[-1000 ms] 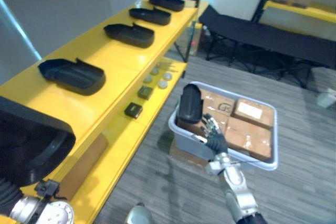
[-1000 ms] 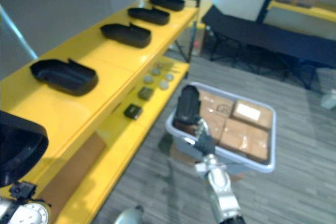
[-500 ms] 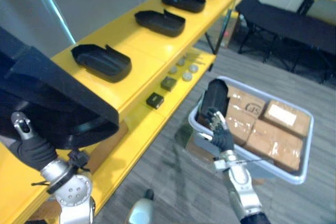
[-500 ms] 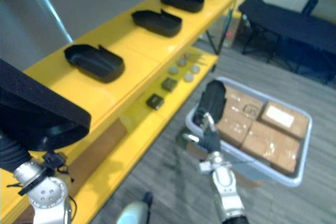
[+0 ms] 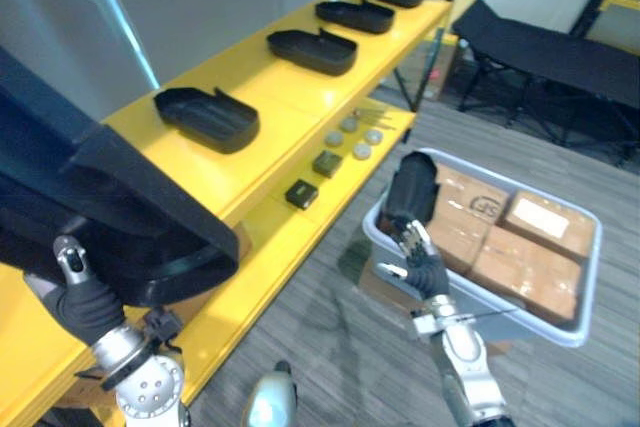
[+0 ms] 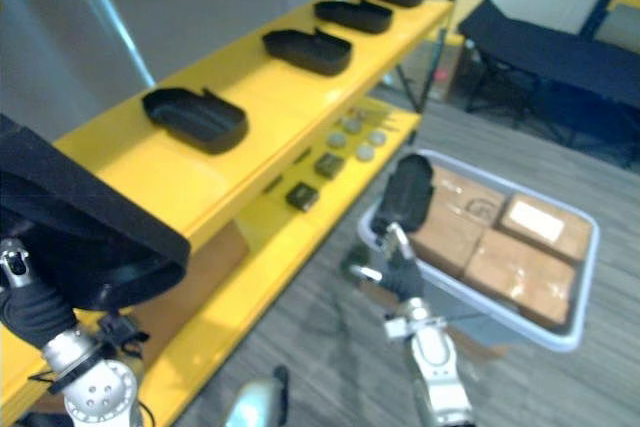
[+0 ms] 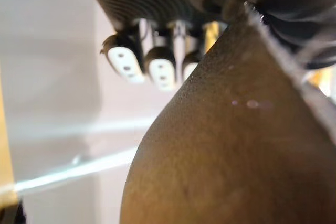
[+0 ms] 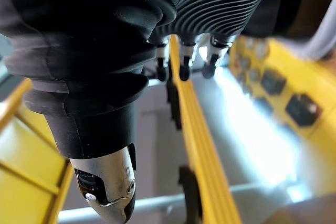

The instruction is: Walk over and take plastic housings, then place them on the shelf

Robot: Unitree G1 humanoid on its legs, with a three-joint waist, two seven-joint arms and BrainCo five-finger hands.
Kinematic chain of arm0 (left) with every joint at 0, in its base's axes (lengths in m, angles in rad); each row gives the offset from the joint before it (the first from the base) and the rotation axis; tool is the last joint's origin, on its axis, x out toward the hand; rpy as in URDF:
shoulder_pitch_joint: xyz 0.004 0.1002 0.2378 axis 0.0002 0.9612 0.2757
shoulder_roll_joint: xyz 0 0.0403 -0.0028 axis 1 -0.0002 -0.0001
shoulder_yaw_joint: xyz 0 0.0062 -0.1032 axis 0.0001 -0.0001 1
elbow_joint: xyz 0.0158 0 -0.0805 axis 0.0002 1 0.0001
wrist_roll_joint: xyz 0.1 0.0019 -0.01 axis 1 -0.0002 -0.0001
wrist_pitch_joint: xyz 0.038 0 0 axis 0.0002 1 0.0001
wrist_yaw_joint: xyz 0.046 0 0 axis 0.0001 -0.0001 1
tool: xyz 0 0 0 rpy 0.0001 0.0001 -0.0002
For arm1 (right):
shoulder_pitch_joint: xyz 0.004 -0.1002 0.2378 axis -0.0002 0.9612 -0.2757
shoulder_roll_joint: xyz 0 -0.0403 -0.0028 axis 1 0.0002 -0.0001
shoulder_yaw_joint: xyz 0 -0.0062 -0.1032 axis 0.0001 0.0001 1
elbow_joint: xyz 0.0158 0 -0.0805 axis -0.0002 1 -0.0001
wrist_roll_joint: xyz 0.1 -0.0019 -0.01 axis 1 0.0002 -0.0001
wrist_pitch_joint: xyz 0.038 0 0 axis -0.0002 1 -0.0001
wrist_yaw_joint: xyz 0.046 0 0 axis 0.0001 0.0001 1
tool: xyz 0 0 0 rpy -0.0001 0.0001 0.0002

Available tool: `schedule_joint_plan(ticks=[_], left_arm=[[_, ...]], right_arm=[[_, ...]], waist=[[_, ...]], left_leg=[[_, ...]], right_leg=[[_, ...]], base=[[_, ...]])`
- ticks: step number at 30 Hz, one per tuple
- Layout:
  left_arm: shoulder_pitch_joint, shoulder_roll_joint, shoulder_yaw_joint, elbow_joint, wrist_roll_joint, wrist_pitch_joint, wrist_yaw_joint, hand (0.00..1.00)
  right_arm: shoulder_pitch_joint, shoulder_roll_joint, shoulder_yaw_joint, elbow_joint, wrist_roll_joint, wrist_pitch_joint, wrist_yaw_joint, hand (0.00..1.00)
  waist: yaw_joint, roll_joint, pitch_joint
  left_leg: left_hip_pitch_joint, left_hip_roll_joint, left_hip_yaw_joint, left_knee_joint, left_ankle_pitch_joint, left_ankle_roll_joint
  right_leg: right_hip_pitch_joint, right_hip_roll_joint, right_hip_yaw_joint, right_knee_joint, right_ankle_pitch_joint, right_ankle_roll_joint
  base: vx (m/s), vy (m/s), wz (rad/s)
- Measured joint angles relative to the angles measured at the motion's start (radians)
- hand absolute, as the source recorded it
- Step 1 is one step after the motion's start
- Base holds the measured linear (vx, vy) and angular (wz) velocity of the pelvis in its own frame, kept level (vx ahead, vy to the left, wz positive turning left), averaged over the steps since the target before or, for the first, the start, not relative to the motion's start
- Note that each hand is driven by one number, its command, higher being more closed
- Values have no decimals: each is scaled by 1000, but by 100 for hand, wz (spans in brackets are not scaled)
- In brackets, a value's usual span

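Here the left hand [image 5: 85,299] pinches a large black housing [image 5: 120,212] between thumb and fingers, over the near end of the yellow shelf [image 5: 270,97]; four more housings [image 5: 208,119] lie along its top. The right hand [image 5: 425,269], fingers loosely spread and empty, is at the near edge of the grey bin [image 5: 535,322], beside an upright housing [image 5: 411,185].

Shelf [image 5: 280,87] showing solid yellow. Plastic housings [image 5: 207,119] reading matte black. Bin [image 5: 592,287] showing pale grey, cardboard boxes [image 5: 520,272] reading brown, white labels. Carpet [image 5: 330,337] running grey with fine stripes. Cot [image 5: 540,42] showing black. Right hand [image 5: 425,267] showing silver fingers, dark tips.
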Motion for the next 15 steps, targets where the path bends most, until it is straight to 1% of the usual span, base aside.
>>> schedule_joint_plan(ticks=[1, 2, 3, 4, 5, 6, 7, 8, 9, 10, 11, 12, 13, 14, 15], left_arm=[[-4, -4, 3, -1, 1, -8, -2, 100], [-18, 5, 9, -8, 20, -7, 0, 100], [-20, 15, 21, -13, 25, -7, 0, 100], [-21, 45, 35, -18, 26, -6, 7, 100], [-25, 59, 40, -18, 26, 0, 13, 100], [-36, 75, 45, -17, 25, 15, 28, 100], [-58, 80, 52, -13, 23, 22, 37, 100], [-74, 81, 52, -9, 19, 24, 39, 100], [-115, 88, 53, 8, 16, 27, 48, 100], [-167, 105, 52, 42, 15, 32, 63, 100], [-190, 117, 51, 63, 16, 36, 74, 100], [-240, 134, 38, 115, 16, 49, 91, 100], [-276, 138, 24, 162, 17, 68, 107, 100], [-284, 135, 14, 178, 17, 79, 117, 100], [-283, 126, -7, 189, 17, 98, 123, 100]], right_arm=[[-2, 0, -6, -3, -1, -13, -6, 0], [-5, 1, -17, -5, -6, -34, -27, 0], [-9, 2, -18, -5, -12, -40, -37, 0], [-30, 7, -20, -3, -22, -50, -44, 0], [-44, 6, -22, -3, -24, -51, -45, 0], [-77, 4, -30, -3, -32, -52, -54, 0], [-107, 0, -48, -6, -41, -63, -56, 0], [-119, -5, -61, -12, -41, -67, -54, 0], [-136, -23, -84, -41, -41, -68, -52, 0], [-151, -49, -107, -77, -41, -69, -51, 0], [-159, -61, -117, -93, -41, -69, -51, 0], [-169, -81, -139, -129, -34, -70, -48, 0], [-178, -92, -157, -155, -6, -70, -32, 0], [-186, -93, -166, -166, 7, -71, -22, 0], [-195, -95, -175, -196, 27, -71, -9, 0]], waist=[[-1, 1, -4], [-1, -1, -12], [-1, -7, -15], [-3, -9, -14], [-9, -8, -13], [-19, -2, -12], [-26, 14, -12], [-27, 22, -12], [-28, 37, -12], [-36, 52, -11], [-48, 55, -11], [-68, 57, -10], [-85, 56, -11], [-94, 53, -12], [-105, 32, -26]], left_leg=[[0, -6, -7, 15, -18, -10], [15, -18, -23, 21, -37, 11], [27, -22, -25, 12, -41, 15], [64, -29, -36, -15, -49, 29], [87, -28, -43, -25, -53, 36], [143, -18, -53, -60, -56, 40], [193, -3, -67, -95, -55, 40], [215, 7, -70, -115, -55, 39], [247, 19, -89, -144, -57, 29], [261, 30, -115, -151, -64, 17], [263, 32, -137, -152, -69, 9], [268, 31, -182, -151, -78, -6], [283, 29, -231, -151, -89, -25], [294, 29, -252, -151, -96, -37], [301, 21, -293, -150, -113, -64]], right_leg=[[-26, -19, 6, 77, 12, -31], [-129, -69, 61, 297, 96, -89], [-163, -85, 80, 365, 144, -100], [-215, -109, 114, 484, 193, -104], [-234, -109, 122, 534, 171, -107], [-267, -94, 126, 588, 117, -115], [-295, -52, 116, 565, 76, -117], [-313, -32, 112, 539, 62, -122], [-350, 17, 128, 440, 45, -121], [-386, 72, 193, 317, 49, -115], [-402, 92, 236, 258, 54, -106], [-428, 124, 336, 165, 75, -74], [-433, 145, 410, 104, 97, -41], [-428, 147, 430, 82, 108, -29], [-411, 145, 459, 41, 164, -31]], base=[[308, 202, 42], [234, 216, 41], [394, 278, 37], [297, 129, 13], [410, 103, 13], [398, 64, 14], [459, 64, 13], [357, 37, 17], [325, -6, 33], [293, -66, 48], [279, -103, 86], [262, -183, 119], [201, -204, 128], [318, -419, 138], [338, -538, 149]])
